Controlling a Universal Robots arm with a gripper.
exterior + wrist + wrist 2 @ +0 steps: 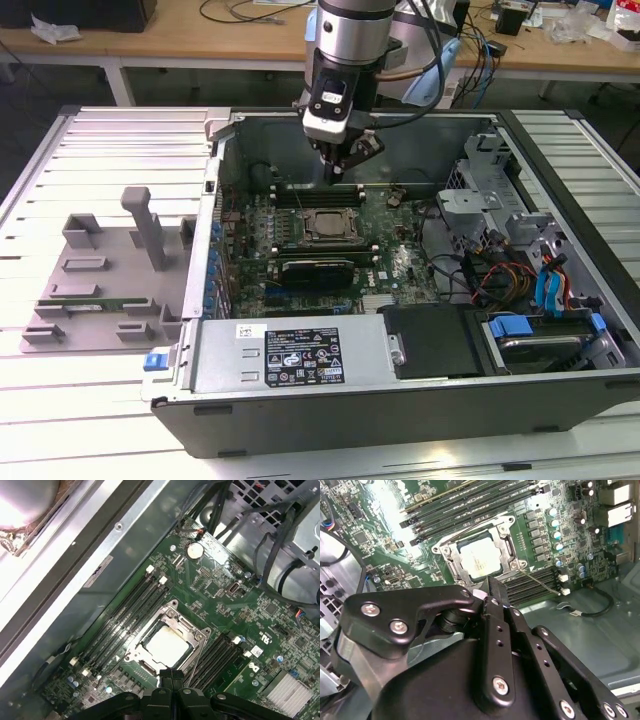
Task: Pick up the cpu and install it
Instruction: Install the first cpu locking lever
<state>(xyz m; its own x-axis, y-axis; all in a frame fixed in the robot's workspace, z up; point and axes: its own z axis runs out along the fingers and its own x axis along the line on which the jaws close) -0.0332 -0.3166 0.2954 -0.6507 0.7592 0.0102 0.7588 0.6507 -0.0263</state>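
Observation:
The cpu [328,224] lies flat inside the square socket frame [176,616] on the green motherboard of the open computer case. Its pale silvery top shows in both wrist views [479,557] [165,646]. My gripper [338,170] hangs a short way above the socket, toward the case's back wall. Its black fingers are drawn together to a point in both wrist views [487,587] [172,676], with nothing between them. The gripper does not touch the cpu.
Memory slots [130,610] run along both sides of the socket. A black card [318,270] stands in front of it, and a power supply [300,355] sits at the case front. Drive cages and cables [540,290] crowd the exterior view's right. A grey fixture tray [100,270] lies outside at its left.

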